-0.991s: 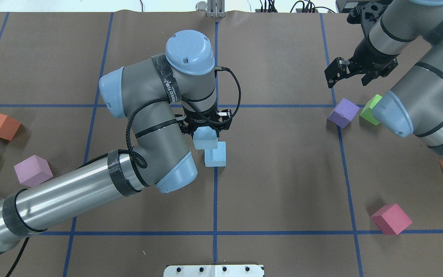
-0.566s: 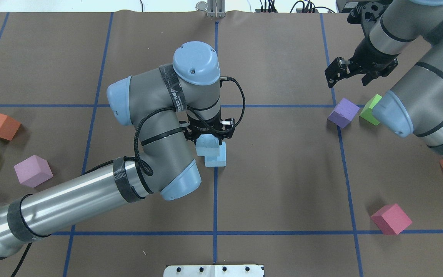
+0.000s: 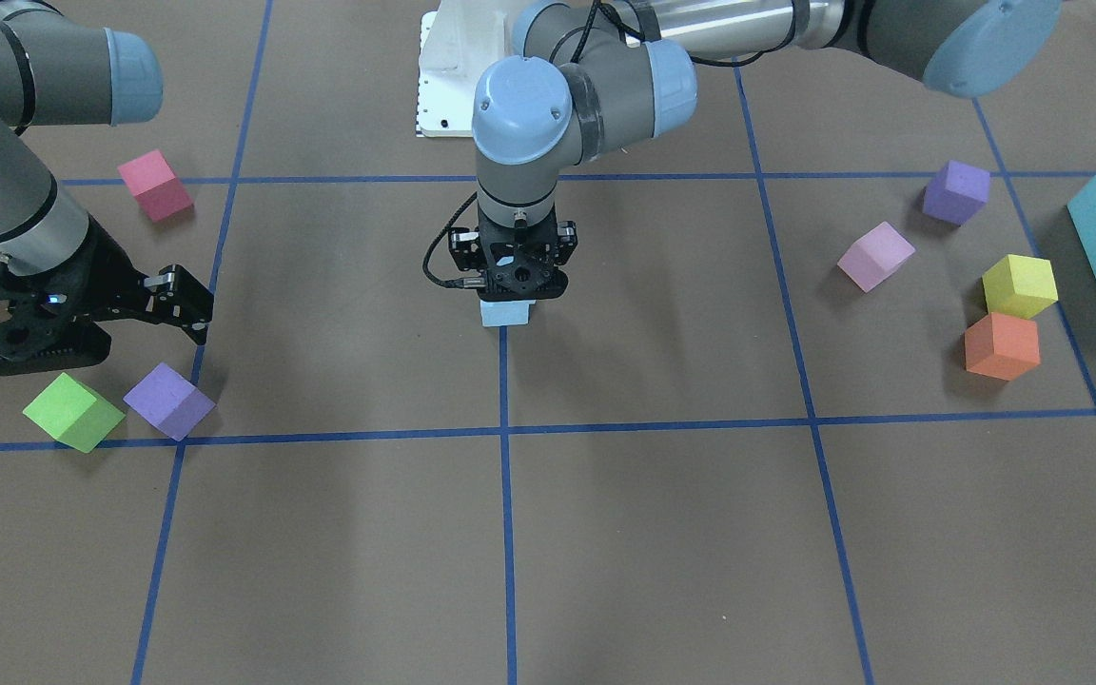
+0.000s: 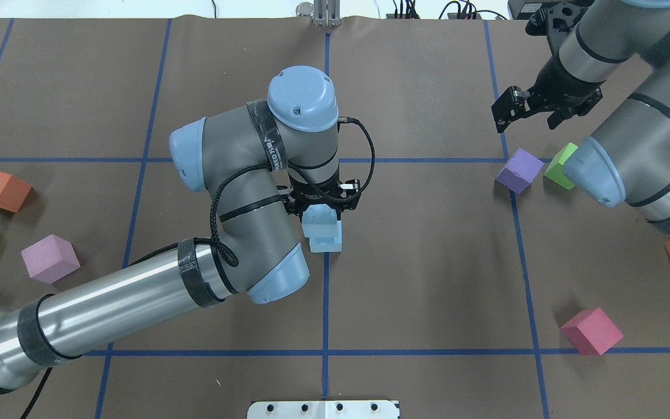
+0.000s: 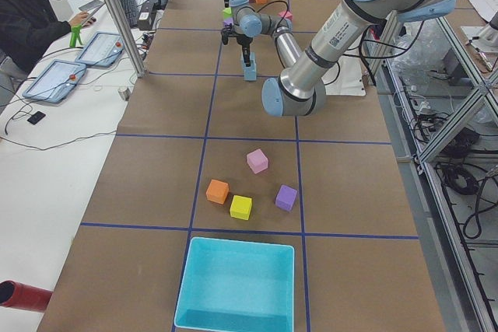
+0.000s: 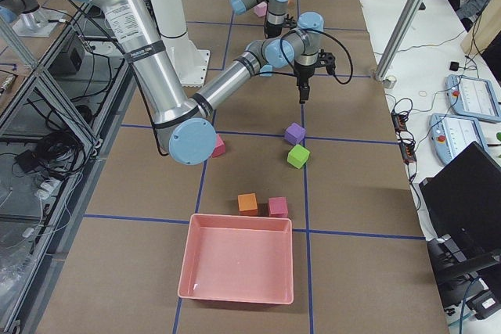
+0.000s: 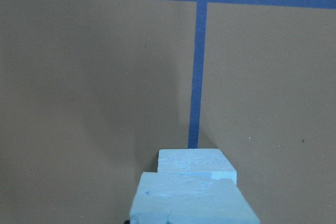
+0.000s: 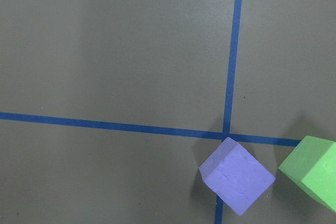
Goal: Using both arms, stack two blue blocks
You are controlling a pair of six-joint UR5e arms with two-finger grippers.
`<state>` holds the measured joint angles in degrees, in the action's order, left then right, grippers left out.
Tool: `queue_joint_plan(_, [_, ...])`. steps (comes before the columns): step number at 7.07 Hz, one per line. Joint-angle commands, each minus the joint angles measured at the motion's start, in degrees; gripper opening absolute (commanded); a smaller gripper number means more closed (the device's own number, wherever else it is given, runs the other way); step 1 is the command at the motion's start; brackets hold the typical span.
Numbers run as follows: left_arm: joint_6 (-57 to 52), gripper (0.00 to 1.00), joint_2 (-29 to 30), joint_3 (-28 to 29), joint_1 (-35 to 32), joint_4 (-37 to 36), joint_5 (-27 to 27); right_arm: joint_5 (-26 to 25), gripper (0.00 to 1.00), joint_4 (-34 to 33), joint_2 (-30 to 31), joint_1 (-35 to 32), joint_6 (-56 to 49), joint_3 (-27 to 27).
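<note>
The left hand (image 4: 320, 213) is clamped on one blue block (image 7: 189, 203), holding it just over the second block (image 4: 328, 241) on the tabletop (image 4: 428, 262). It's not quite square, the held one lying a touch farther from the robot. The right hand (image 4: 527, 115) hangs well off, fingers apart and empty.

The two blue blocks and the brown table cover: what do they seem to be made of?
Blue blocks: probably foam; matte, with a rough, pitted surface and slightly crumbled edges. Table cover: probably paper or a thin sheet; matte brown, its far edge slightly wavy.
</note>
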<state>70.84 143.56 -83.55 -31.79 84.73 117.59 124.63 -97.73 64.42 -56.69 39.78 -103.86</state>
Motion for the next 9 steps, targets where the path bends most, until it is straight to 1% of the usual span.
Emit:
queue_joint_plan(1, [0.9,0.68,0.1,0.8,0.1,1.2,0.0,0.0,1.0,0.0,0.0,-0.1,0.0,0.1])
queue_joint_plan(3, [0.9,0.77,-0.2,0.6,0.1,1.2,0.0,0.0,1.0,0.0,0.0,-0.1,0.0,0.0])
queue_joint_plan(4, [0.4,0.98,-0.3,0.3,0.1,1.3,-0.2,0.0,1.0,0.0,0.1,-0.1,0.0,0.0])
queue_joint_plan(6, [0.4,0.98,-0.2,-0.1,0.1,1.3,-0.9,0.0,1.0,0.0,0.1,-0.1,0.0,0.1])
queue_joint_plan(7, [0.4,0.98,-0.2,-1.5,0.1,1.1,-0.9,0.0,1.0,0.0,0.0,-0.1,0.0,0.1])
queue_joint_plan(8, [0.4,0.98,-0.3,-3.1,-0.1,0.7,-0.8,0.0,1.0,0.0,0.0,-0.1,0.0,-0.1])
queue_joint_plan(9, [0.4,0.98,-2.1,-7.0,-0.5,0.3,-0.7,0.1,1.0,0.0,0.0,-0.1,0.0,0.0])
